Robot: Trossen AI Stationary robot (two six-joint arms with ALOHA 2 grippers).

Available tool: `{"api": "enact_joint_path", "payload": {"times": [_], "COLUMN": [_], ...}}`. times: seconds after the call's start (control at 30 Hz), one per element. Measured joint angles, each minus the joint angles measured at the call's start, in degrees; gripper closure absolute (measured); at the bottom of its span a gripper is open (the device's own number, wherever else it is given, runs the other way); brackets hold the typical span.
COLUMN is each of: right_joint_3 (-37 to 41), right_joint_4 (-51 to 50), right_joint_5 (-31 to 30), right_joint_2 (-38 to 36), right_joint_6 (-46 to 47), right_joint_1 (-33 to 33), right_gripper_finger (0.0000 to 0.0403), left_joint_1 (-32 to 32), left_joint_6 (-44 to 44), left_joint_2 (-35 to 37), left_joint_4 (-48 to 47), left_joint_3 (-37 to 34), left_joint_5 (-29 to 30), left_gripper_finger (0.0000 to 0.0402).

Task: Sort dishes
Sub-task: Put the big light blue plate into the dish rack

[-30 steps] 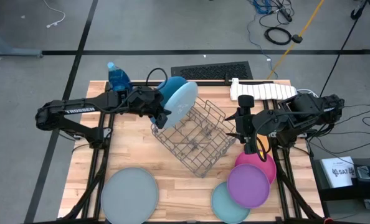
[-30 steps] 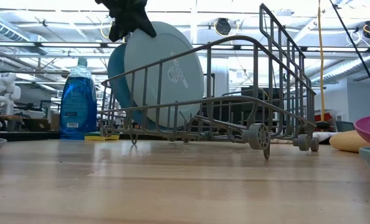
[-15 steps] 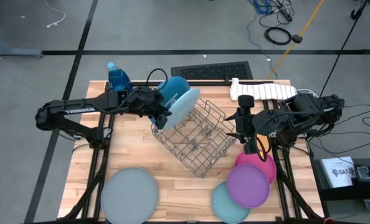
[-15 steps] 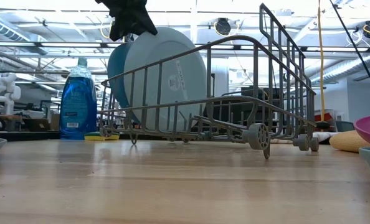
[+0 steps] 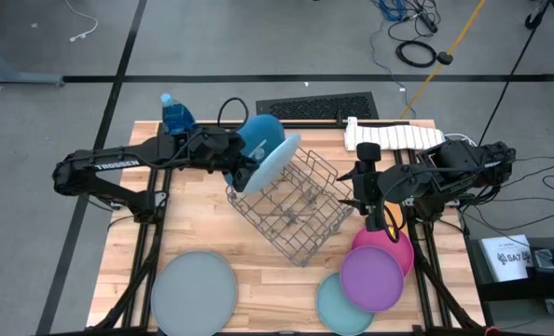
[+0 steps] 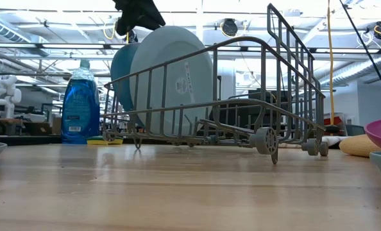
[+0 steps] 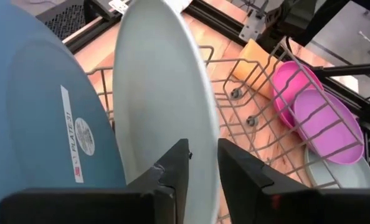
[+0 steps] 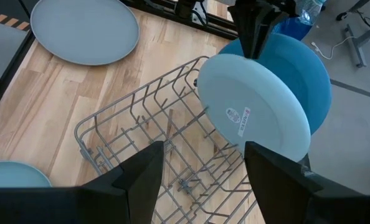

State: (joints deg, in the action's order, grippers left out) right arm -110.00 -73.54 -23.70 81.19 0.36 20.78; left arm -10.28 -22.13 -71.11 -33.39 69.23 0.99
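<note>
A pale blue plate (image 5: 275,159) stands on edge in the wire rack (image 5: 291,210), leaning on a darker blue plate (image 5: 256,131) behind it. My left gripper (image 7: 202,162) hangs open just above the pale plate, one finger on either side of its upper rim (image 8: 253,57). My right gripper (image 8: 203,149) waits open above the rack's right end and holds nothing. A grey plate (image 5: 195,291) lies flat at the near left. Purple (image 5: 372,277), pink (image 5: 394,245) and teal (image 5: 333,306) plates lie overlapping at the near right. My left gripper's fingers (image 7: 172,171) come from above, slanting down, and straddle the pale blue plate's upper rim (image 7: 205,134). I cannot tell whether they touch it. The plate stands by its lower edge between the rack's wires.
A blue dish-soap bottle (image 5: 177,117) stands at the far left corner. An orange sponge (image 7: 250,59) lies right of the rack, under my right arm. A white ribbed object (image 5: 394,133) and a black mat (image 5: 316,105) sit along the far edge. Bare wood shows at the near middle.
The pale blue plate has sunk a little into the rack and now stands more upright against the blue plate. My left gripper has opened slightly at the plate's top rim.
</note>
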Motion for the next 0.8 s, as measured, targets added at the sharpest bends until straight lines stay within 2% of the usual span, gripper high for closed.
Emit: {"api": "enact_joint_path", "payload": {"times": [0.33, 0.6, 0.8], "right_joint_3": [0.0, 0.0, 0.0], "right_joint_4": [-0.6, -0.6, -0.6], "right_joint_5": [0.0, 0.0, 0.0], "right_joint_2": [0.0, 0.0, 0.0], "right_joint_6": [0.5, 0.5, 0.5], "right_joint_1": [0.0, 0.0, 0.0], "right_gripper_finger": [0.0186, 0.0186, 0.0186], "left_joint_1": [0.2, 0.2, 0.2], "left_joint_6": [-0.1, 0.5, 0.5], "left_joint_2": [0.0, 1.5, 5.3], "left_joint_4": [-0.5, -0.4, -0.1], "left_joint_3": [0.0, 0.0, 0.0], "left_joint_5": [0.3, 1.5, 5.2], "left_gripper_finger": [0.0245, 0.0242, 0.0242]}}
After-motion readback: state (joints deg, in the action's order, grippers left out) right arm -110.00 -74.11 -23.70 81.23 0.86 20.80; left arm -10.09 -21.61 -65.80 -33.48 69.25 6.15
